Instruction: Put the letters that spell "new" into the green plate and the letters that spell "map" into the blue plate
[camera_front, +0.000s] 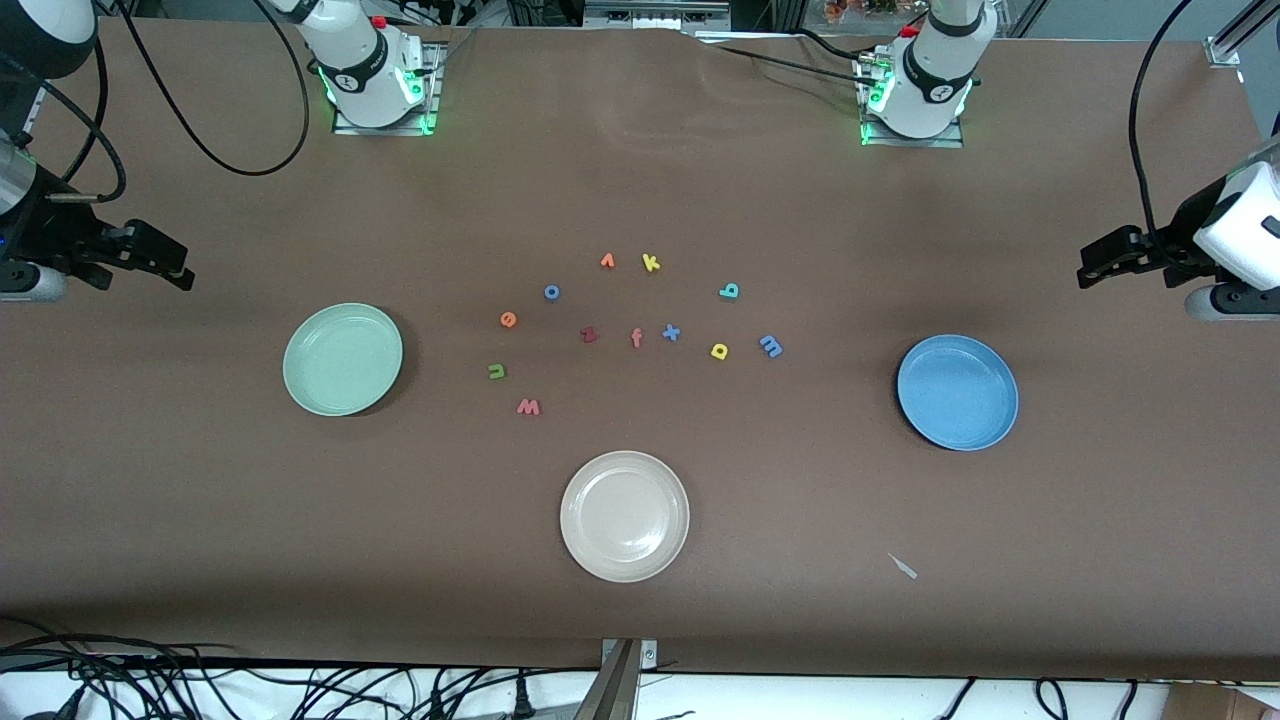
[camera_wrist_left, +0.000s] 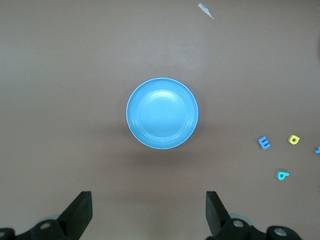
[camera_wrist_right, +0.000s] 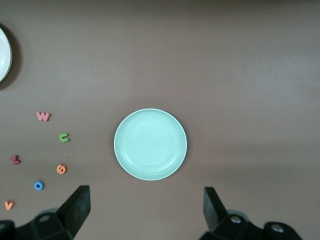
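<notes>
The green plate (camera_front: 343, 358) lies toward the right arm's end of the table and holds nothing. The blue plate (camera_front: 957, 392), also bare, lies toward the left arm's end. Between them lie the green n (camera_front: 497, 371), orange e (camera_front: 508, 319), pinkish w (camera_front: 528, 406), blue m (camera_front: 770, 346), yellow a (camera_front: 719, 350) and teal p (camera_front: 729, 291). My right gripper (camera_front: 180, 270) hangs open high over the table's right-arm end, looking down on the green plate (camera_wrist_right: 150, 144). My left gripper (camera_front: 1085, 270) hangs open over the other end, above the blue plate (camera_wrist_left: 162, 113).
A cream-white plate (camera_front: 625, 515) sits nearer the front camera than the letters. Other letters lie among them: blue o (camera_front: 552, 292), orange v (camera_front: 607, 261), yellow k (camera_front: 651, 262), dark red z (camera_front: 589, 335), pink f (camera_front: 636, 338), blue x (camera_front: 671, 332). A small pale scrap (camera_front: 903, 566) lies near the front edge.
</notes>
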